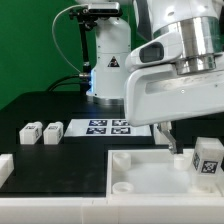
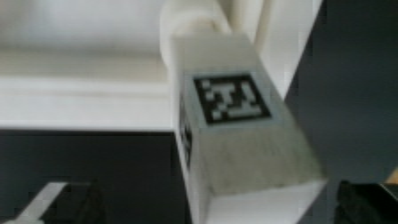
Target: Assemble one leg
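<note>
A white leg (image 2: 240, 130) with a black-and-white tag stands upright between my gripper's (image 2: 222, 208) two dark fingers (image 2: 63, 203). The jaws stand wide, with a clear gap between the leg and the finger on one side. In the exterior view this leg (image 1: 207, 160) stands at the right corner of the large white tray-like part (image 1: 140, 172), with one dark finger (image 1: 170, 140) just to its left. Two more legs (image 1: 30, 131) (image 1: 52, 130) lie on the black table at the exterior view's left.
The marker board (image 1: 108, 126) lies behind the tray-like part. Another white part (image 1: 5, 166) sits at the exterior view's left edge. The arm's base (image 1: 108, 70) stands at the back.
</note>
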You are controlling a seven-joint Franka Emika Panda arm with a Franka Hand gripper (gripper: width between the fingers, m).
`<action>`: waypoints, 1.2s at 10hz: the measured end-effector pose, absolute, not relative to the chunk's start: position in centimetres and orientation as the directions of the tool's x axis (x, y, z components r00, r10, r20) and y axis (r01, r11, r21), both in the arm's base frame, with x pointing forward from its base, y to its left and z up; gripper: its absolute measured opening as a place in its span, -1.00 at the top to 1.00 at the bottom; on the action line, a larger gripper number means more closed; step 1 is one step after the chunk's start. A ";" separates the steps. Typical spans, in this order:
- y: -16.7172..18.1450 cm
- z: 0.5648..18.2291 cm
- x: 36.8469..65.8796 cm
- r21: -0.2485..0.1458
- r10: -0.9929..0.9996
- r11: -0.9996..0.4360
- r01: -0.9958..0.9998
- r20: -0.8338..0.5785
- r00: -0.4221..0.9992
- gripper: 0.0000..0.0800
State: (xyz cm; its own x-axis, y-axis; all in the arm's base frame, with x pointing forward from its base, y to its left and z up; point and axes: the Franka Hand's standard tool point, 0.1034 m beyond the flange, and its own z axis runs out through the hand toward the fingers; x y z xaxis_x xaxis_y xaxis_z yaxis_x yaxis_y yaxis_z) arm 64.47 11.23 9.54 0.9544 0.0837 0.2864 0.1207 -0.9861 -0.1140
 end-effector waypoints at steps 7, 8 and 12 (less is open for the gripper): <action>11.1 8.0 64.4 -0.152 0.086 -0.985 0.076 -0.059 0.995 -0.62; 11.1 8.0 64.4 -0.153 0.086 -0.985 0.077 -0.058 0.995 -0.62; 11.2 8.0 64.4 -0.136 -0.150 -0.977 -0.162 -0.094 0.984 0.26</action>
State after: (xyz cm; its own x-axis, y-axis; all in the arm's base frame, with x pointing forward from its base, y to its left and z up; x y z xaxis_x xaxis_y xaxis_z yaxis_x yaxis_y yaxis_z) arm 64.40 11.17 8.01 0.9842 -0.1504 -0.0936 -0.1623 -0.9773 -0.1358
